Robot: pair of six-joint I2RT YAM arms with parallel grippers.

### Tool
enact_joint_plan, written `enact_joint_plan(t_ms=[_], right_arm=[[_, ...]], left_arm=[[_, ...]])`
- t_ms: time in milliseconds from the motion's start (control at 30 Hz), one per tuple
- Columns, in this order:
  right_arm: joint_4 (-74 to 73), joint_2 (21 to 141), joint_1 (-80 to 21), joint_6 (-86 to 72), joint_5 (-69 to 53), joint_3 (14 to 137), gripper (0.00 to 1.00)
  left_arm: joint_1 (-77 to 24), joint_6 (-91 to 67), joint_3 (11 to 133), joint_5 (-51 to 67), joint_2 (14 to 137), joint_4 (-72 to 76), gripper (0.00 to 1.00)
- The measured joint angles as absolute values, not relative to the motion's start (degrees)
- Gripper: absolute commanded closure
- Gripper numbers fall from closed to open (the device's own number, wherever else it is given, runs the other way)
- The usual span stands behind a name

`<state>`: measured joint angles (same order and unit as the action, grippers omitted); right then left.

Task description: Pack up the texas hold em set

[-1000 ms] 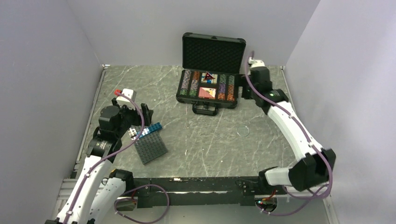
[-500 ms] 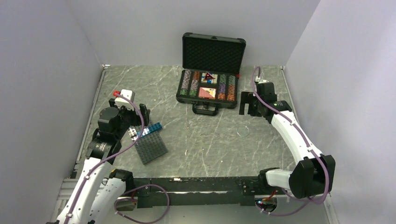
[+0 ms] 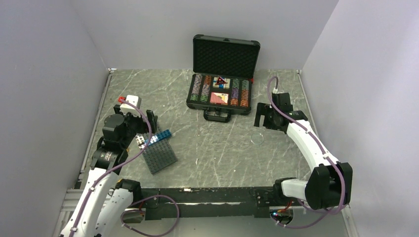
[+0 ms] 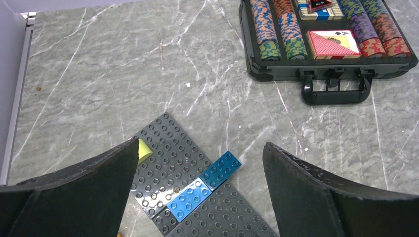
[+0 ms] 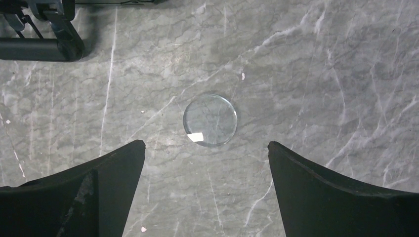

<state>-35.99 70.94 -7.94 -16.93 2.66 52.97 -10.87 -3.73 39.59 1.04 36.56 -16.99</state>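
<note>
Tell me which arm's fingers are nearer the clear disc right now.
Right. The right fingers hover open over the clear disc; the left fingers are far off across the table, open above the grey studded plate.

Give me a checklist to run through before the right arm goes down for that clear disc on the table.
1. Right pincer open and empty: ok.
2. Clear disc lying flat on the table, roughly centred between the fingers in the right wrist view: ok.
3. Room around the disc: ok; the case handle is well apart from it.
4. Case open, lid upright: ok.
5. Free spot for the disc inside the case: cannot tell.
6. Left pincer out of the way: ok; open above the building plate, far from the disc.
</note>
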Motion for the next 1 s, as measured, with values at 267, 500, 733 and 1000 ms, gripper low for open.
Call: enact_joint_plan(t_ms=[267,500,733,1000], right_arm=[[-36.25,73.06,-7.75,-17.65,3.16,51.83,0.0],[-38.13,75.26,-7.64,-17.87,5.5,51.03,0.0],[-38.59,78.28,-7.66,-17.52,5.32,51.0,0.0],[-38.57,83.18,-9.41,-17.3,4.19,51.29,0.03]], left_arm=[[-10.26,-3.88,39.59,1.1,36.29,-16.99,0.01],[-10.13,-3.9,39.59,1.17,35.59,-16.97,0.01],[-10.09,-3.86,39.59,0.97,35.16,-16.99,0.01],[-10.04,-3.84,39.59,0.99,35.07,-16.97,0.01]])
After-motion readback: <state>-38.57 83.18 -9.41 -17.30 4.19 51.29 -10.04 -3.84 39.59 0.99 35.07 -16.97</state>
